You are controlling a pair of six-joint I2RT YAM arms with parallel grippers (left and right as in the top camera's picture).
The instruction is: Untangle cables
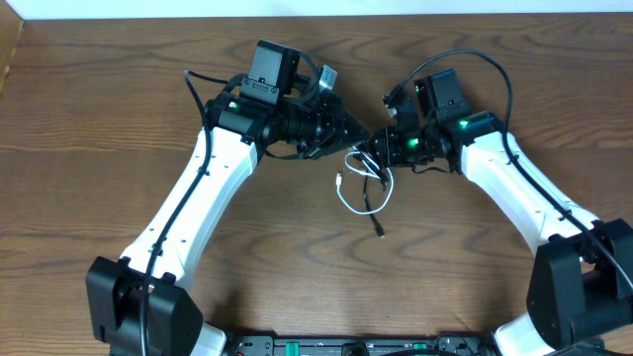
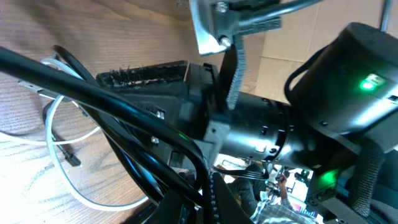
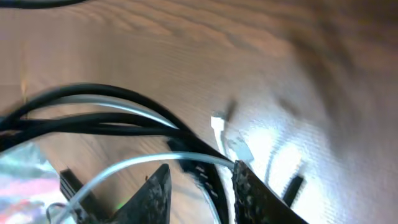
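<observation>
At centre of surface (image 1: 99, 148), left gripper (image 1: 348, 136) jaws pressed together, right gripper (image 3: 201, 167) jaws part-spread at white cable (image 3: 124, 167): pinch 1 strand only, draw apart slowly.

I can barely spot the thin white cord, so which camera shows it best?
The overhead view: there the white cord shows most of its loop above the table. The left wrist view shows only part of the loop, behind thick black wires. The right wrist view shows a blurred stretch near the right gripper.
</observation>
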